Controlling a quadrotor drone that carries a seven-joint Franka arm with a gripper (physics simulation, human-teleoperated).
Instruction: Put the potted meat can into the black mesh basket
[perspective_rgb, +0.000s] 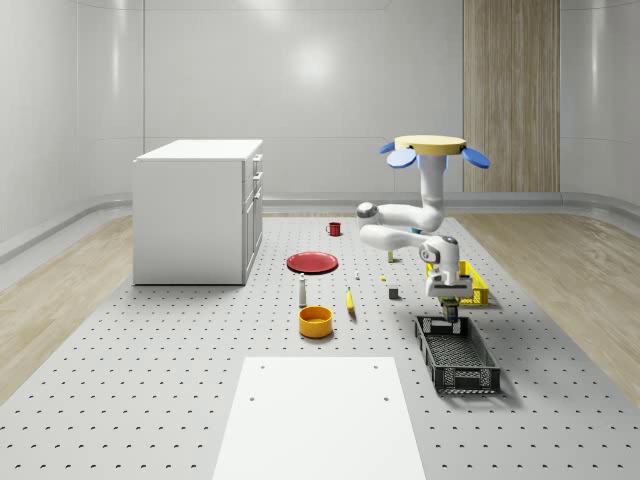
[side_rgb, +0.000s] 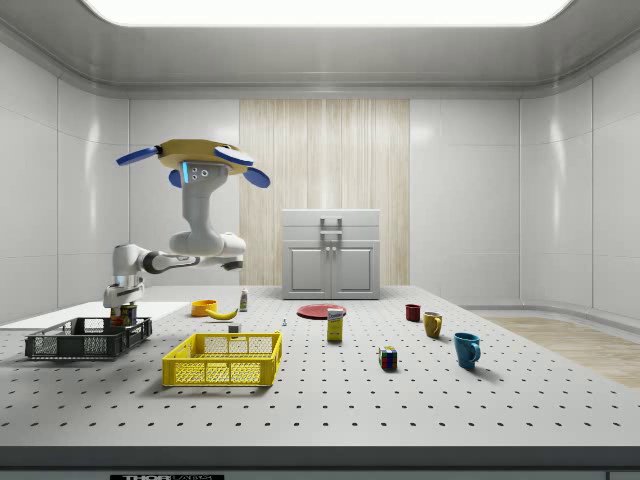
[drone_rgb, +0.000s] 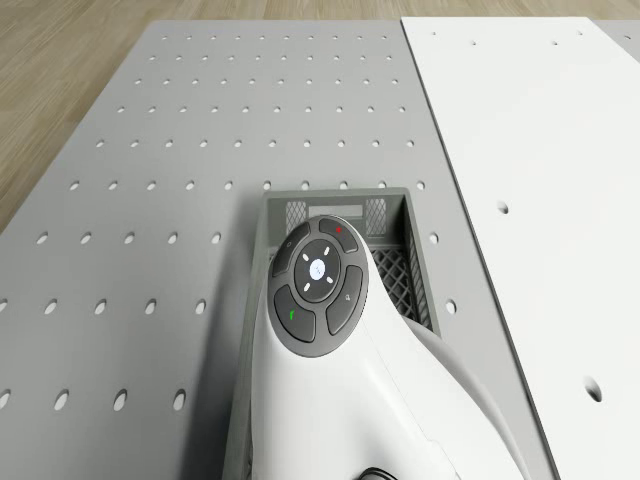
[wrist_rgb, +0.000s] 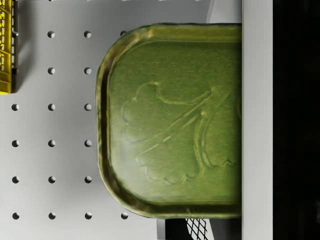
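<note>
On the gray surface with holes (perspective_rgb: 150, 380), the drone (perspective_rgb: 430, 150) hovers near the yellow basket (perspective_rgb: 470, 283) while its hand (perspective_rgb: 449, 312), closed tight on the can (wrist_rgb: 172, 120), holds it just above one end of the black basket (perspective_rgb: 458, 355).

The potted meat can (wrist_rgb: 172, 122) shows a dull green-gold metal end with rounded corners, a raised rim and an embossed leaf-like pattern. It hangs just above the far end of the black mesh basket (perspective_rgb: 458, 354), at the basket's rim in the side view. The basket is a long, low, rectangular crate with open mesh walls, lying flat on the perforated grey bench (perspective_rgb: 150, 380) beside a white panel.
</note>
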